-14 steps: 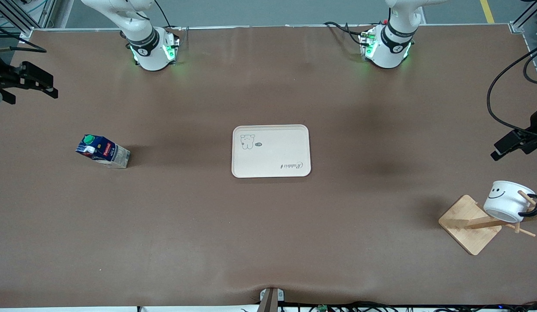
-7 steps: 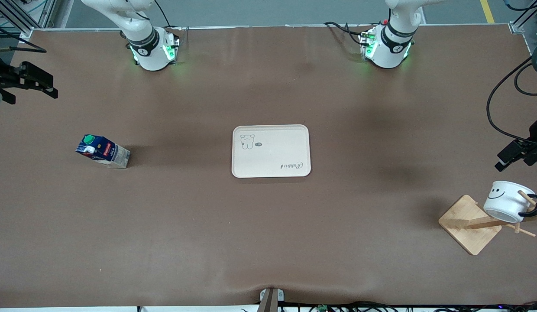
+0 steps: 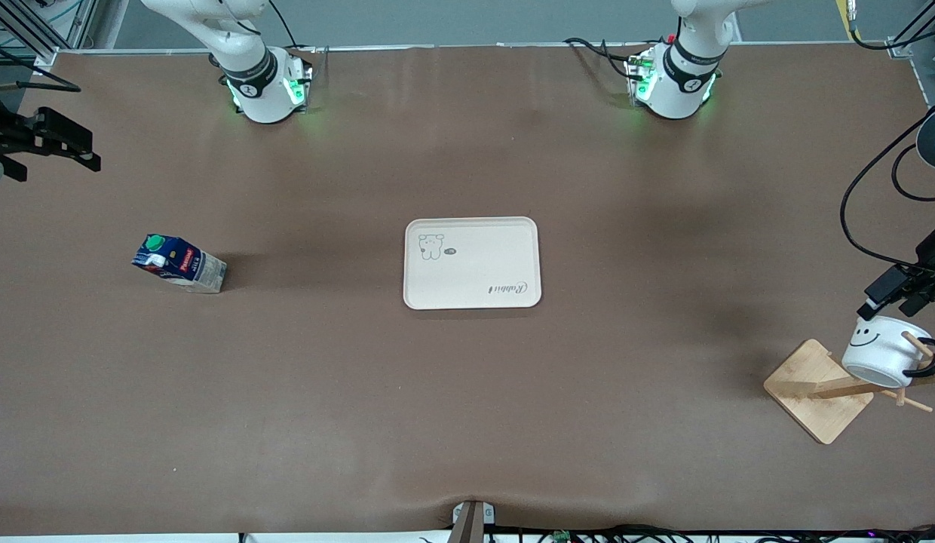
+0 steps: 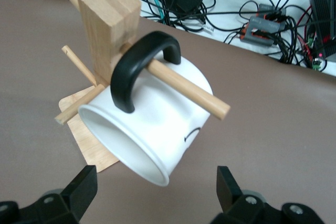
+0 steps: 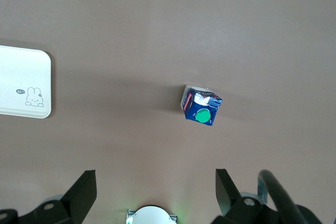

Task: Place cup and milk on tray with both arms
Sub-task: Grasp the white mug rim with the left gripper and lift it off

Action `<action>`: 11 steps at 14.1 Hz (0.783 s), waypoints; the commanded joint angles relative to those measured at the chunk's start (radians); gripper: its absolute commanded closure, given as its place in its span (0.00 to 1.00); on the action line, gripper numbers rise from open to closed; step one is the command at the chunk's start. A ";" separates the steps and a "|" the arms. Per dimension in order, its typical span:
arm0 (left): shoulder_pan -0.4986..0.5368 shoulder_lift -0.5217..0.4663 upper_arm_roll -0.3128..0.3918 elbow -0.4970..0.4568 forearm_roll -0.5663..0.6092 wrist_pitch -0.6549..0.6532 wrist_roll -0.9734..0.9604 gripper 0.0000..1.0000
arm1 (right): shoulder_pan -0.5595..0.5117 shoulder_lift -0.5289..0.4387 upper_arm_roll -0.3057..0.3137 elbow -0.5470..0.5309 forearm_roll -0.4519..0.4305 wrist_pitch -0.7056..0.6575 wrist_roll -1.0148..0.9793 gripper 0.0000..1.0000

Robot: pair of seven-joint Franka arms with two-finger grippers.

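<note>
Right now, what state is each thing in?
White smiley mug: hanging by its black handle on a wooden rack peg.
Dark-blue milk carton: upright, on the table.
Cream rectangular tray: empty.
Left gripper: open, by the mug.
Right gripper: open, above the carton.

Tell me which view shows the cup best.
The left wrist view: the cup fills it, hanging by its black handle on a peg of the wooden rack, rim toward the open left gripper. The front view shows it small, at the left arm's end of the table. The right wrist view doesn't show it.
</note>
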 commanded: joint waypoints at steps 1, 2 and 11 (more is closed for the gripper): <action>-0.001 0.009 -0.009 0.016 -0.085 0.015 0.033 0.00 | -0.011 -0.007 0.002 -0.005 0.022 -0.003 0.012 0.00; -0.001 0.014 -0.009 0.020 -0.092 0.015 0.057 0.00 | -0.010 -0.006 0.002 -0.005 0.022 -0.003 0.012 0.00; -0.005 0.063 -0.010 0.046 -0.162 0.042 0.204 0.66 | -0.011 0.004 0.002 -0.003 0.020 0.003 0.012 0.00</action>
